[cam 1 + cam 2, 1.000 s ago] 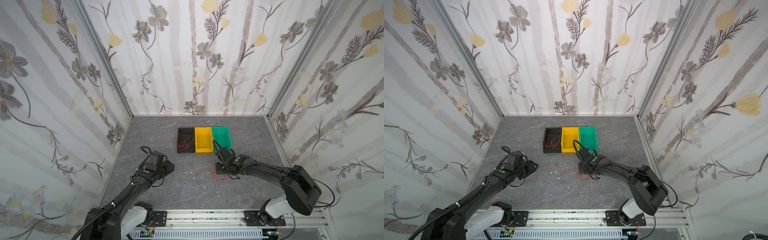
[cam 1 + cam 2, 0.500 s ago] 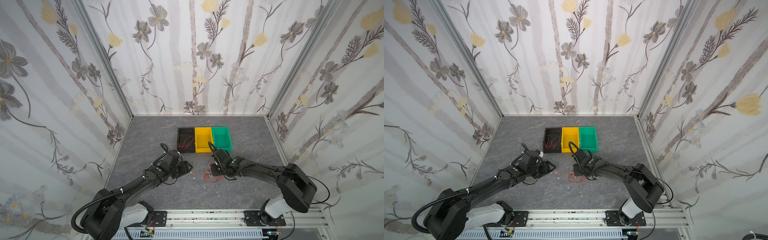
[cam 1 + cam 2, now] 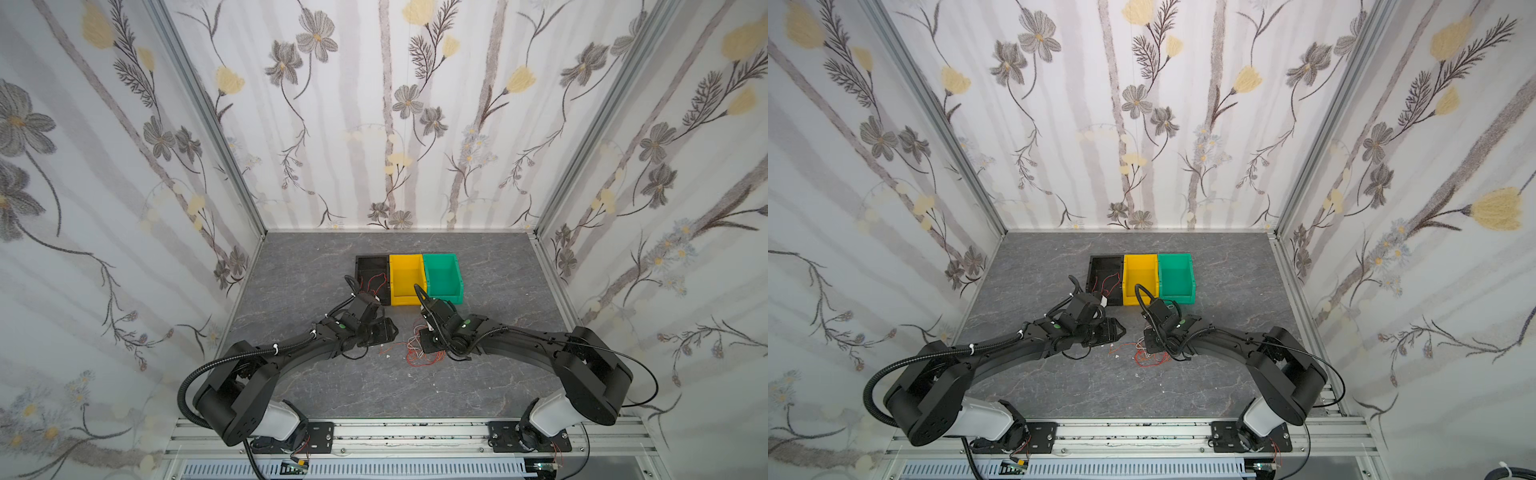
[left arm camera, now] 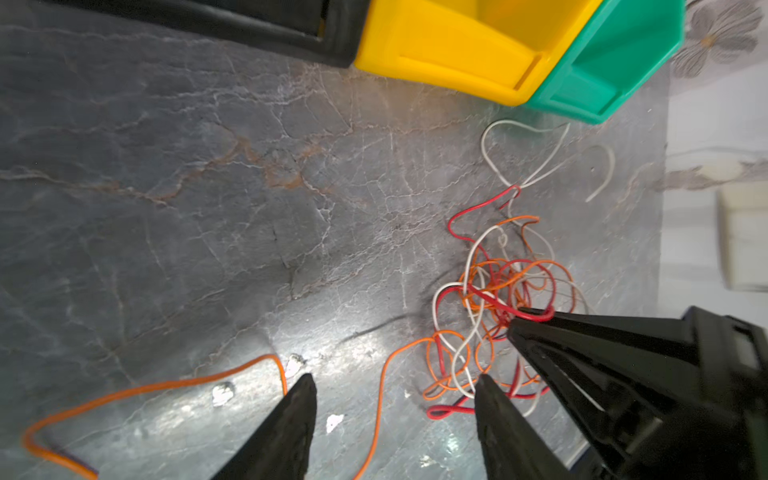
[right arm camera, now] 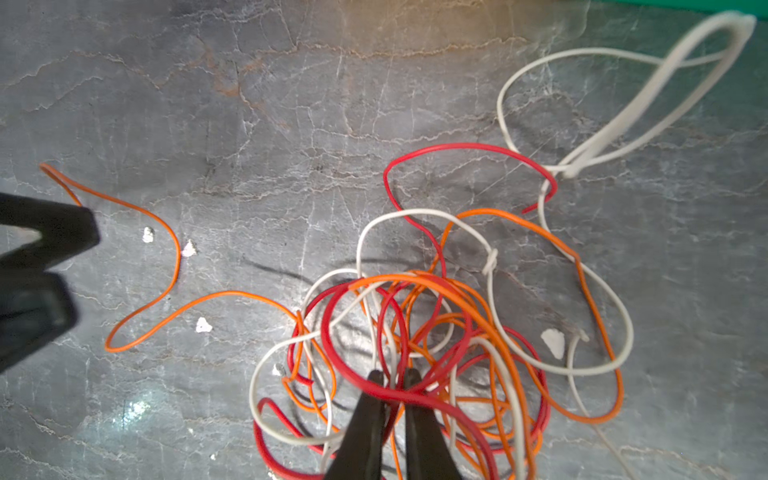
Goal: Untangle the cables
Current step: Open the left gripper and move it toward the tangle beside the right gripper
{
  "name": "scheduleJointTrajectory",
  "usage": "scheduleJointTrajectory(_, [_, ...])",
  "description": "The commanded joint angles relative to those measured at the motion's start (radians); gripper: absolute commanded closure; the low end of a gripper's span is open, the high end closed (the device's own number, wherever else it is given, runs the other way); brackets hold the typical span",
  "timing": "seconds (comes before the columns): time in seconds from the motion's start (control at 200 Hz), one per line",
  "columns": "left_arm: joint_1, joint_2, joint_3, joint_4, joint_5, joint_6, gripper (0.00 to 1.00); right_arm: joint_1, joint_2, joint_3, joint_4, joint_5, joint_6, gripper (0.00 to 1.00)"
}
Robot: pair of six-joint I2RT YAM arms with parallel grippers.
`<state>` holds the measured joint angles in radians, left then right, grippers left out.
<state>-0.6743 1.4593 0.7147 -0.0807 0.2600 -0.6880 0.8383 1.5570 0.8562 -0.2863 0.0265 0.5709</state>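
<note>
My right pincer (image 5: 394, 376) was pinched together on a red strand of the cables (image 5: 436, 316). They lay knotted on the grey table (image 3: 478, 374), in front of the yellow bin (image 3: 409, 274) and green bin (image 3: 442, 270). My left pincer (image 4: 395, 378) stood apart beside the heap, with an orange tail running loose between its jaws. More red wire sat in the black bin (image 3: 371, 266). White crumbs (image 5: 202, 325) dotted the table.
</note>
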Motion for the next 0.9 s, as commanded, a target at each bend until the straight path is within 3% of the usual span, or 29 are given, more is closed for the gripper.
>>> scheduleJointTrajectory(0.0, [-0.003, 0.043, 0.007, -0.022, 0.051, 0.070, 0.43, 0.001, -0.003, 0.000, 0.032, -0.012, 0.006, 0.87])
scheduleJointTrajectory(0.55, [-0.015, 0.130, 0.044, -0.050, 0.091, 0.120, 0.75, -0.001, 0.003, 0.010, 0.012, 0.010, 0.003, 0.89])
scheduleJointTrajectory(0.665, [-0.015, 0.125, 0.047, -0.058, 0.080, 0.120, 0.92, -0.001, -0.002, 0.011, 0.009, 0.019, 0.002, 0.89])
scheduleJointTrajectory(0.749, [-0.015, 0.119, 0.049, -0.061, 0.076, 0.120, 0.99, -0.002, -0.010, 0.011, -0.003, 0.037, 0.001, 0.90])
scheduleJointTrajectory(0.894, [-0.014, 0.089, 0.045, -0.078, 0.040, 0.114, 1.00, -0.008, -0.036, 0.009, -0.035, 0.079, -0.016, 0.92])
